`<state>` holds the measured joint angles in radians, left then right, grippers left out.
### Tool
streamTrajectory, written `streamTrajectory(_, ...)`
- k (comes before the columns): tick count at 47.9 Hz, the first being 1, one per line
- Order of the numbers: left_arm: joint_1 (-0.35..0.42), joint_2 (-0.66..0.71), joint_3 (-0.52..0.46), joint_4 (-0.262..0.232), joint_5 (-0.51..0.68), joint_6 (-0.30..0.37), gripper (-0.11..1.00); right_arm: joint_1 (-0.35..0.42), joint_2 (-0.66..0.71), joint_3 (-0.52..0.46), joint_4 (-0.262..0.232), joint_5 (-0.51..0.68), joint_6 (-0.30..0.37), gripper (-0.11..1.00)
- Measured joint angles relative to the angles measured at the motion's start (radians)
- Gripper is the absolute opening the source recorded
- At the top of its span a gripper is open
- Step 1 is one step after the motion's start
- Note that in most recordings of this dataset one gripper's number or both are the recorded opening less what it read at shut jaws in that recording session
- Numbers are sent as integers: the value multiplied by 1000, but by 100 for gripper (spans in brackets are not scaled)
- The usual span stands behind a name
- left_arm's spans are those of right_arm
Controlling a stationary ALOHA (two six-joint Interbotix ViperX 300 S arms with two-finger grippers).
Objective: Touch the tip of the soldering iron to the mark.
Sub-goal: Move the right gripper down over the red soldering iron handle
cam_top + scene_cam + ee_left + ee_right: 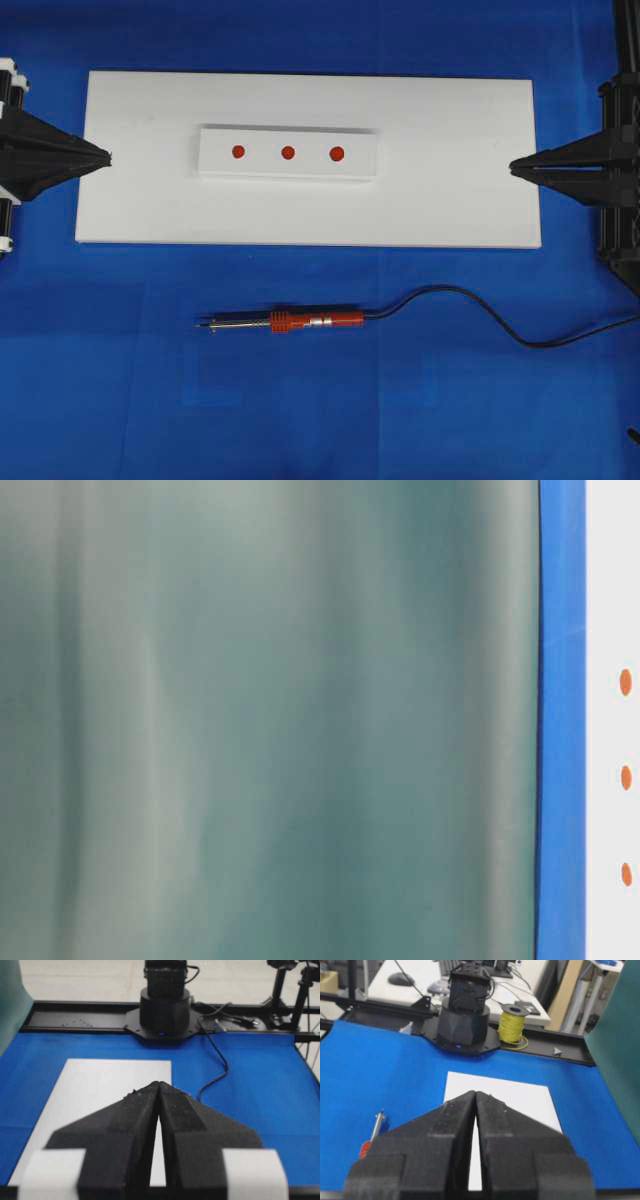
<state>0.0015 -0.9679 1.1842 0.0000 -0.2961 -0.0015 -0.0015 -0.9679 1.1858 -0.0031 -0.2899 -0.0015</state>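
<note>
Blue bench (100, 400): both the left gripper (108, 157) and right gripper (513, 166) are pressed together, empty. Grabbing the thin soldering iron (300, 321) at lower centre could roll it, swinging the tip (203, 324) off the marks (287, 153).

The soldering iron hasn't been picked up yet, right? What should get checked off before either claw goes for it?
1. Soldering iron lying free on the blue cloth, nothing on top of it: ok.
2. Tip pointing to the left in the overhead view, in plain sight: ok.
3. Three red marks uncovered on the small white block: ok.
4. Left gripper and right gripper ready to grasp: not ok, both shut and holding nothing, so one must open first.
5. Black cord clear of the white board: ok, it trails off to the right.
6. Which mark is meant: cannot tell.
</note>
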Motion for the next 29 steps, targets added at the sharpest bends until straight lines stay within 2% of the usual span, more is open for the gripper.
streamTrajectory(6, -8, -8, 0, 0, 2, -3, 0, 0, 9, -8, 2, 14, 11, -6)
streamTrajectory(14, -11, -9, 0, 0, 3, -3, 0, 14, 12, -34, 2, 72, 14, -6)
streamTrajectory(25, -11, -9, 0, 0, 3, -5, 0, 60, 44, -49, 3, 60, 29, -6)
streamTrajectory(29, -11, -9, 0, 0, 3, -5, 0, 72, 77, -57, 5, 54, 48, -3)
